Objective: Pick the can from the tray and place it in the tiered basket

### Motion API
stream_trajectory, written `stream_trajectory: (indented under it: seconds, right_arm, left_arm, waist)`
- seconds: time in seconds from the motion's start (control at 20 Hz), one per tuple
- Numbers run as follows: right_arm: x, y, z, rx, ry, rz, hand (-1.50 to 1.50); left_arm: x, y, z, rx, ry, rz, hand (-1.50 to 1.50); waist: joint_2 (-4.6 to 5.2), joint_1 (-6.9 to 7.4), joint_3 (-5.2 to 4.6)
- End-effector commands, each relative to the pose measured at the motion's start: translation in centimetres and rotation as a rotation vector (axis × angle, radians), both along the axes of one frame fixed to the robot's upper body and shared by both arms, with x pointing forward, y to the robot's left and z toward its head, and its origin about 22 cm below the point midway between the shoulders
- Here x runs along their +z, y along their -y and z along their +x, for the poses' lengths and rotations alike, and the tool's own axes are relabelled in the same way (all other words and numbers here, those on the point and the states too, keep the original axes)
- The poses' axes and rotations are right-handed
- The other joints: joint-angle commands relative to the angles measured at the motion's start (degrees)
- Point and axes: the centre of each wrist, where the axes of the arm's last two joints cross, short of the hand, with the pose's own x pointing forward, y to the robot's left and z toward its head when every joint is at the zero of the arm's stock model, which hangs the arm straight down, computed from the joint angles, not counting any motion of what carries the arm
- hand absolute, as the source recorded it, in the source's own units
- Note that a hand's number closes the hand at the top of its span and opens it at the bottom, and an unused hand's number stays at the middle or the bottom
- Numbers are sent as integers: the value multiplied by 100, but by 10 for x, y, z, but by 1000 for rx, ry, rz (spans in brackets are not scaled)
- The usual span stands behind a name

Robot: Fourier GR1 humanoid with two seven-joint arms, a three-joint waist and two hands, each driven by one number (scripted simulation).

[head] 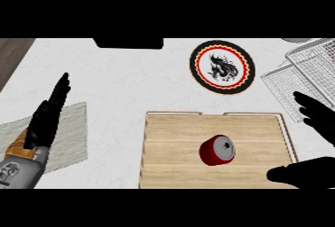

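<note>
The step in hand looks like the approach to the pick: the right hand (pixel 314 116) hovers at the right edge of the tray (pixel 171 133), fingers spread and thumb held well apart from them, gripping nothing. The can (pixel 218 150) sits on the tray's boards, right of centre, near the open hand but not touching it. It is a short red cylinder with a dull grey metal top; whether it stands quite upright or leans a little is hard to tell from this steep angle.

As I judge it, the next move calls for the hand to come in leftward so that fingers and thumb bracket the round wall, close, then lift and carry it up and right to the tiered basket (pixel 307 66), a white wire-mesh frame at the upper right.

The tray is pale wood with visible grain and a thin raised rim. The tabletop (pixel 124 84) is white and faintly marbled. A round plate (pixel 222 67) with a dragon motif lies beyond the tray. The left hand (pixel 47 113) rests at the left, fingers straight, over a grey woven mat (pixel 73 133)
</note>
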Motion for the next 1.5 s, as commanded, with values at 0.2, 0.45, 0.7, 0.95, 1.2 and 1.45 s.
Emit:
stream_trajectory:
  seconds: [0.2, 0.45, 0.7, 0.95, 1.2, 1.45]
  right_arm:
    - [-14, -32, 17, -32, -238, -64, -150]
    - [-22, -39, 24, -14, -272, -66, -150]
    - [-33, -57, 16, 13, -257, -98, -150]
    - [-24, -65, 27, 19, -253, -192, -150]
    - [-38, -63, 25, 32, -237, -239, -150]
    - [-35, -74, 21, 41, -246, -224, -150]
  left_arm:
    - [-4, -9, 4, -18, -11, 5, 0]
    - [-11, -8, 0, 12, -6, 11, 0]
    - [-8, -10, -6, 2, -5, 2, 0]
    - [-4, -26, -3, 9, -12, -9, 0]
    - [-5, -14, 1, 11, -21, 4, 0]
    - [-12, 0, -8, 34, 10, 8, 0]
  waist:
    - [1, -16, -4]
    - [-18, -88, 4]
    - [-39, -118, 7]
    - [-33, -73, -4]
    - [-31, -146, 7]
    - [-61, -138, -1]
